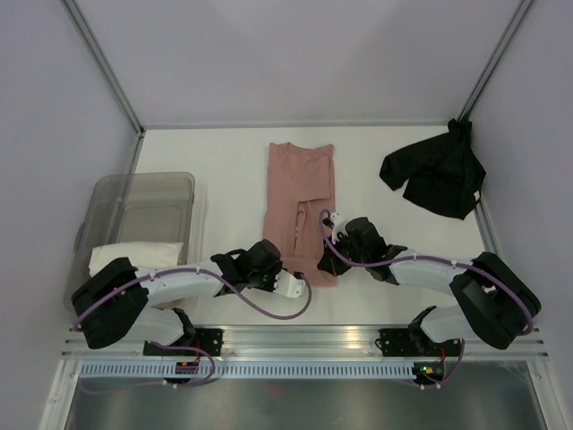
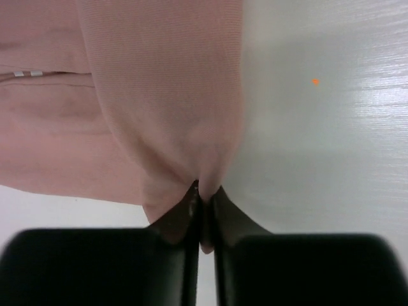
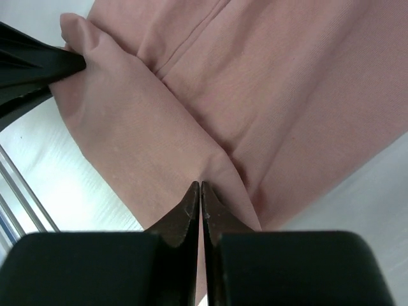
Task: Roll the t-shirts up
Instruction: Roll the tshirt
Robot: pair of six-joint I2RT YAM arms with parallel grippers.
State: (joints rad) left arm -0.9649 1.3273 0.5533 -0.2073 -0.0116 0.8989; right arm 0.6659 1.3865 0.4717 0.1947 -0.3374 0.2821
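A dusty salmon-pink t-shirt [image 1: 300, 184] lies folded into a long strip on the middle of the white table, its near end toward the arms. My left gripper [image 1: 294, 284] is shut on that near end's left corner, with cloth [image 2: 166, 115] pinched between the tips [image 2: 204, 199]. My right gripper [image 1: 327, 260] is shut and empty just over the same end [image 3: 255, 95], its tips [image 3: 201, 188] close together. The left gripper's black fingers [image 3: 38, 64] show in the right wrist view, holding the corner. A black t-shirt [image 1: 436, 175] lies crumpled at the back right.
A translucent grey plastic bin [image 1: 143, 181] stands at the left with a cream rolled shirt [image 1: 125, 257] in its near end. An aluminium rail [image 1: 304, 340] runs along the table's near edge. Frame posts rise at both back corners.
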